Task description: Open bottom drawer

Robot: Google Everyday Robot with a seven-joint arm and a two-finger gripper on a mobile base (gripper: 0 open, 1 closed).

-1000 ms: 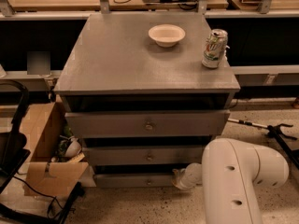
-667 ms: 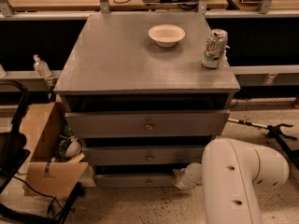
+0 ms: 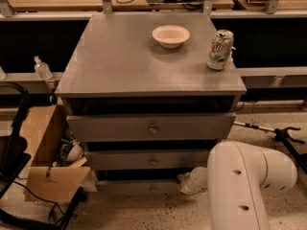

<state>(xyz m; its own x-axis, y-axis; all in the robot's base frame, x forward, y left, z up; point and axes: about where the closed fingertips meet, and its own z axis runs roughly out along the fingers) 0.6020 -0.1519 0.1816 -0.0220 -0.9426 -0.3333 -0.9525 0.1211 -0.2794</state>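
The grey cabinet has three drawer fronts. Lowest is the bottom drawer, a narrow strip just above the floor with a small round knob at its centre. My white arm comes in from the lower right. Its gripper sits low at the right part of the bottom drawer front, to the right of the knob. The arm's end hides what the gripper touches. The middle drawer and top drawer are above.
A white bowl and a green can stand on the cabinet top. An open cardboard box with clutter and a black frame crowd the left. A plastic bottle stands on the left ledge. A black stand lies on the floor at right.
A plastic bottle now shows on the left ledge where a pale patch was. The arm, gripper and drawers look unmoved.
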